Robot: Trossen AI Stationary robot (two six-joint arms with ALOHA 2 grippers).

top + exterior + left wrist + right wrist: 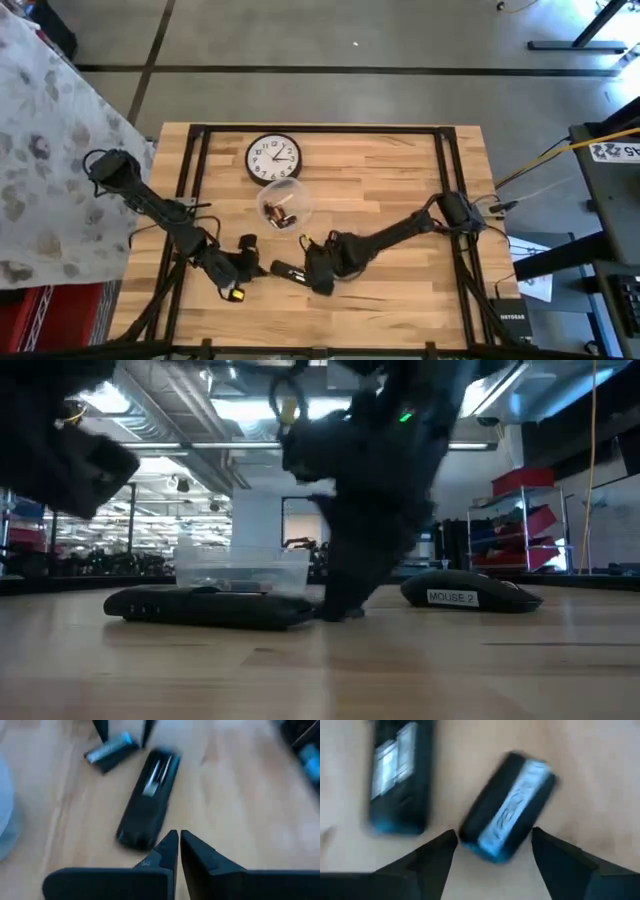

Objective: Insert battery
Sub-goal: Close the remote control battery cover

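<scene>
Wooden surface point(390, 190) with both arms low near the front-centre. Right gripper point(492, 852) down just above the surface, fingers point(432, 852) apart, straddling the remote's battery point(512, 820) cover that lies flat on the wood between them; cannot tell if the fingers touch it. In the left wrist view the same battery point(111, 751) cover lies just beside the far end of the remote point(147, 797), with the right arm's finger tips on either side of it. Remote is a dark slim bar, back side up, battery bay open with a pale metal contact visible; right wrist view shows that bay end point(400, 775) just beside the battery cover, apart from it. High view: remote point(288, 270) lies between the two grippers, right gripper point(318, 268) at its right end. Left gripper point(176, 845) hovers near the remote's near end, fingers point(167, 847) together with only a thin slit between, holding nothing. High view puts the left gripper point(243, 262) just left of the remote. Clear plastic tub point(282, 206) with batteries inside sits behind the grippers, and a round wall clock point(273, 158) lies flat just behind the tub. Low view: remote point(210, 606) flat on the surface, tub point(243, 568) behind it, a dark computer mouse point(470, 594) labelled MOUSE 2 off to the side.
</scene>
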